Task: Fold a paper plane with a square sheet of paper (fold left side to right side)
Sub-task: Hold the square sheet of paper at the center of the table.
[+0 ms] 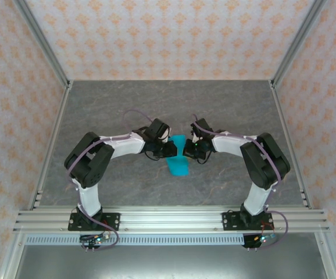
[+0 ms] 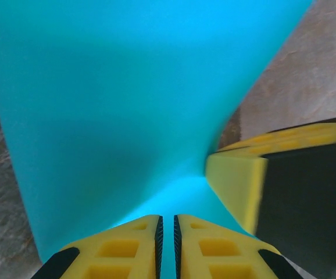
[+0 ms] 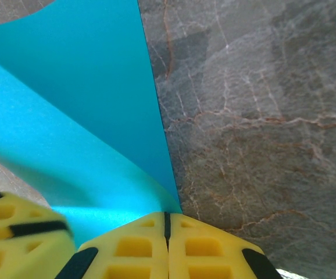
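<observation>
The table point(image 1: 127, 104) is grey stone with thin pale lines in it. The walls point(image 1: 168, 35) around it are pink with little orange shapes. A metal rail point(image 1: 168, 218) runs along the near edge, where the two arms are bolted down.

The left gripper point(image 2: 167, 232) has yellow fingers with black bits. Its jaws are a little open, with a narrow gap between them. They are close to the blue paper point(image 2: 127, 87) but do not pinch it. From there the paper spreads out wide and smooth, away from the fingers, and bends a little. Grey table peeks out on both sides of it.

The right gripper point(image 3: 167, 224) has its jaws pressed tight together. They nip the same paper partway along its long side, right where a straight edge comes down to the fingers. In the right wrist view the paper goes up and to the left, with a lighter band lying across a darker part. To the right of it is bare table.

The two grippers are very close. Each wrist camera sees a yellow finger of the other gripper just beside its own.

From above, the two arms bend in toward each other and meet in the middle of the table. The paper sits between them and pokes out toward the near side as a narrow blue shape. I cannot tell if its lower end touches the table.
</observation>
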You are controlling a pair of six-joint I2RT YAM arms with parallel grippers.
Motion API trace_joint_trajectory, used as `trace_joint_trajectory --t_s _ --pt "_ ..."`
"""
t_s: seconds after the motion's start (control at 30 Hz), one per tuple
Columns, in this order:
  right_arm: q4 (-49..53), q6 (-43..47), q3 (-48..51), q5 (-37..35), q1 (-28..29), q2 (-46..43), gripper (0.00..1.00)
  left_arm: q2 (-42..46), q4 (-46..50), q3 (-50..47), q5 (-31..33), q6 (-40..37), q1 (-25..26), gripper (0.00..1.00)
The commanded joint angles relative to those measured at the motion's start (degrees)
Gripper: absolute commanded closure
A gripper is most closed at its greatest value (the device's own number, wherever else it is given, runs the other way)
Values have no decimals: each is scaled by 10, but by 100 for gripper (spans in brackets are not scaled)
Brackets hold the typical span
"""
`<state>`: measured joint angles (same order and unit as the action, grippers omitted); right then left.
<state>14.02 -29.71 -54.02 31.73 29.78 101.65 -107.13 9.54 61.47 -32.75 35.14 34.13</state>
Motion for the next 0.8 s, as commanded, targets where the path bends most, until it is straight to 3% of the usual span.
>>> trace_joint_trajectory --t_s 0.0,0.23,0.57,0.77 --pt "45 6 20 -60 8 42 94 -8 -5 10 4 6 0 83" --pt "4 -5 34 -40 7 23 94 -3 26 -17 27 -13 0 83" --pt "-37 -6 6 -10 -2 -70 94 -9 28 -33 37 -9 3 84" --pt "-38 -8 -38 -9 -11 -34 95 -17 22 -28 38 -4 7 84"
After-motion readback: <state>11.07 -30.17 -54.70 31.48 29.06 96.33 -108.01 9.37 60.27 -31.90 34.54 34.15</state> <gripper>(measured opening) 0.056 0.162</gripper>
